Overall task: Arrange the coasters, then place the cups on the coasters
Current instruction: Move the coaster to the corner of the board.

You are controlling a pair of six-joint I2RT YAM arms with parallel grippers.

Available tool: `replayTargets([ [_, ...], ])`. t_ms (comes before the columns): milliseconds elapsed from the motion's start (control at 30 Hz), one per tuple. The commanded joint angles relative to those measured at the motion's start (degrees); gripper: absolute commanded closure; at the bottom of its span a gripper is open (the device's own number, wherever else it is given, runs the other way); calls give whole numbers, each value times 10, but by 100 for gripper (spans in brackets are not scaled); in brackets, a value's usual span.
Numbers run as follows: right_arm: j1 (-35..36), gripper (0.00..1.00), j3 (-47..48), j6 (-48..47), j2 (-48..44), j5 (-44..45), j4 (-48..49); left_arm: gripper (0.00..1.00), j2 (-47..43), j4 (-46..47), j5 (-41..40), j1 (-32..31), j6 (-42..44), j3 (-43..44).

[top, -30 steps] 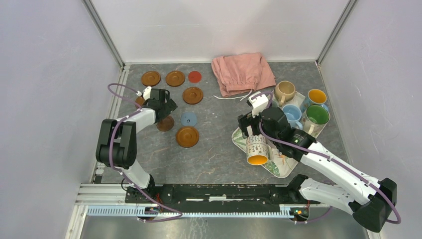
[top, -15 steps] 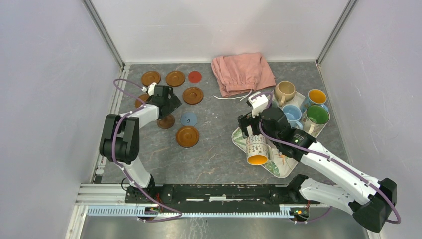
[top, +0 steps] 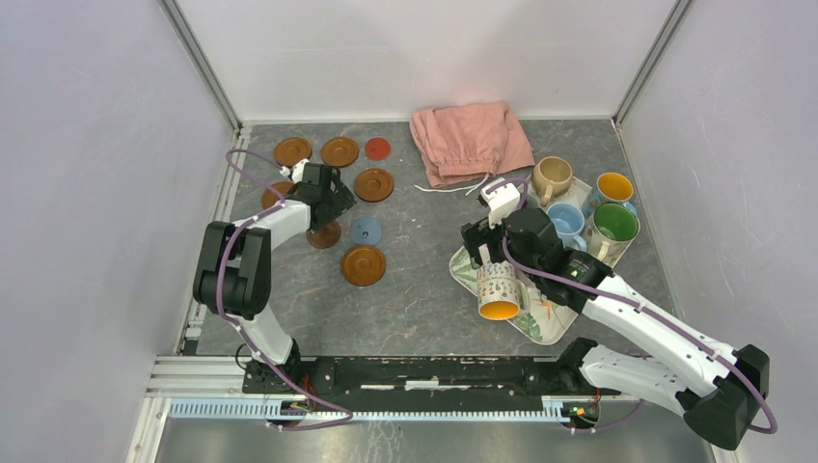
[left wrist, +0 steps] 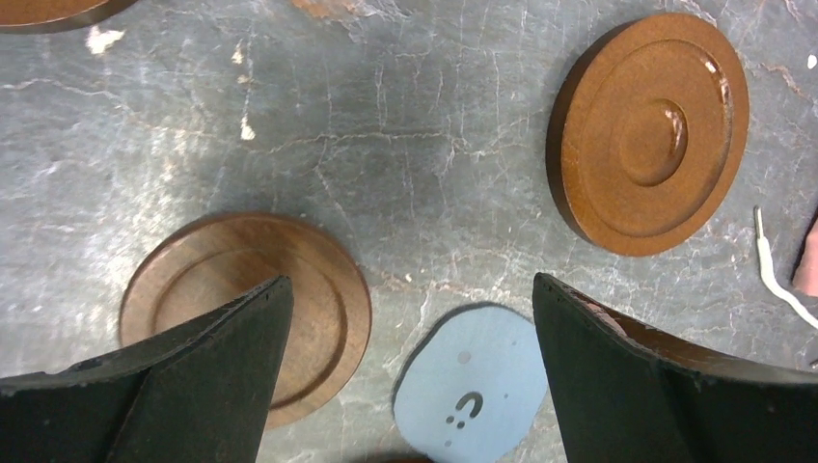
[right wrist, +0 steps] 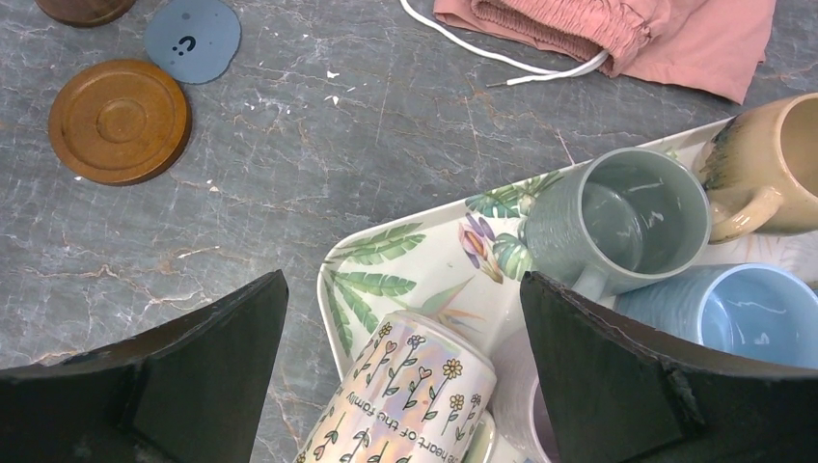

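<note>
From above, the coasters (top: 363, 264) lay scattered on the table's (top: 424, 289) left under the left gripper (top: 331, 200), and the cups (top: 612, 224) crowded the tray (top: 540, 328) under the right gripper (top: 482, 247). The left wrist view showed its fingers (left wrist: 193, 386) spread wide over a brown coaster (left wrist: 318, 289) and the blue coaster (left wrist: 473, 386). The right wrist view showed fingers (right wrist: 656, 386) spread above a flowered cup (right wrist: 415, 395) lying on its side on the tray.

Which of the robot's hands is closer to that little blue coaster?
Left. The left hand hangs just beside the blue coaster; the right hand is far off, over the tray.
</note>
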Motion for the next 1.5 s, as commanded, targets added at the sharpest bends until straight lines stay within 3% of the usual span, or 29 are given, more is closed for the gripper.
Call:
replayTargets([
  [0,-2,2,16,-10,-6,5,8,0,-62,-38,-18,-3,33,9],
  [233,-2,2,12,-8,-9,1,14,0,-150,-62,2,-27,39,-34],
  [533,-3,2,8,-6,-8,8,26,0,-229,-96,-18,-156,-12,-107],
  [800,-3,2,6,0,7,2,44,0,-212,-87,-40,-272,-79,-138],
  [1200,-2,2,7,-1,20,-5,46,0,-179,-64,-93,-280,-125,-156],
  [1467,-3,2,7,-1,24,-15,48,0,-209,-81,-109,-273,-185,-214],
])
